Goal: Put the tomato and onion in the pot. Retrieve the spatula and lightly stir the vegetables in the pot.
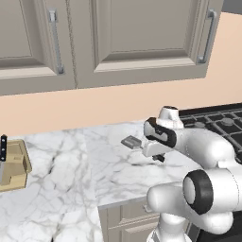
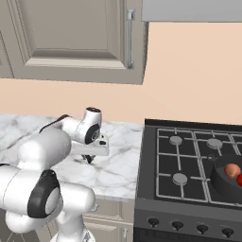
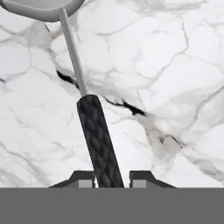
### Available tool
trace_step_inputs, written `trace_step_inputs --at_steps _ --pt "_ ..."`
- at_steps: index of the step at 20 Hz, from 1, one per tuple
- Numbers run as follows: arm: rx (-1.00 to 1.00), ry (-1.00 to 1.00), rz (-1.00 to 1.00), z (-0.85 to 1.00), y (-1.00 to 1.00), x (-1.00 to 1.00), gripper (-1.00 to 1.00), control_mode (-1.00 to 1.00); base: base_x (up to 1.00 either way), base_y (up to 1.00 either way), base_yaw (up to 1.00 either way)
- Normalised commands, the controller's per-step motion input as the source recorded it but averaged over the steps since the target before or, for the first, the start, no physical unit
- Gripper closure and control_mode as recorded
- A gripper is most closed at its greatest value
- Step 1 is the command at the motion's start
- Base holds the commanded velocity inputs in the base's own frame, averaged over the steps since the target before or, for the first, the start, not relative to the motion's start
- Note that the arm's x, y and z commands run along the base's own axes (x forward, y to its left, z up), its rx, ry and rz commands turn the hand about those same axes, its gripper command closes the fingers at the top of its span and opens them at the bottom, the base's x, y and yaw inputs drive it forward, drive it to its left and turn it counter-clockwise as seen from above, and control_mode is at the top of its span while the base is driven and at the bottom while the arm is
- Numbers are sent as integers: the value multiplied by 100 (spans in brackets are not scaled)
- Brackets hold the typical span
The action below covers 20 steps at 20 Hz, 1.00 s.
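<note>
Your gripper (image 3: 113, 178) sits low over the marble desk (image 3: 175, 65), and in the hand view its two dark fingertips (image 3: 85, 178) stand on either side of the spatula's black handle. The left tip looks to be against the handle while a narrow gap shows at the right tip, so the jaws are nearly closed around it; whether they already pinch it you cannot tell from these views.

The spatula (image 3: 98, 144) lies flat on the desk. In the hand view its textured handle runs from the fingertips toward 12 o'clock, leaning slightly to 11, then the thin metal neck carries on to the silver-grey head at the 11 o'clock corner. In the left base view you see that head (image 1: 132, 141) poking out at 9 o'clock of the wrist, with the gripper (image 1: 159, 158) pointing down at the desk (image 1: 71, 165). In the right base view the gripper (image 2: 88, 159) hangs just above the marble, at about 9 o'clock of the stove (image 2: 189, 165).

The pot (image 2: 229, 182) stands on the stove's front right burner, at the 3 o'clock edge of the right base view, well apart from the gripper. Inside it the onion (image 2: 232, 170) lies with the tomato (image 2: 239, 179) just beside it at about 4 o'clock, partly cut off by the picture's edge.

At 9 o'clock in the left base view a wooden knife block (image 1: 13, 165) stands on the desk, far from the arm.
</note>
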Motion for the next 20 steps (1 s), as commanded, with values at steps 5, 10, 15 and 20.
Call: trace_step_inputs --at_steps 5,10,15,20 --pt "1 0 0 98 0 -98 100 -100 0 0 0" --pt "0 0 0 98 0 -93 100 -100 0 0 0" --pt "0 4 1 78 0 -49 100 -100 0 0 0" --pt "0 1 3 24 0 -5 100 -100 0 0 0"
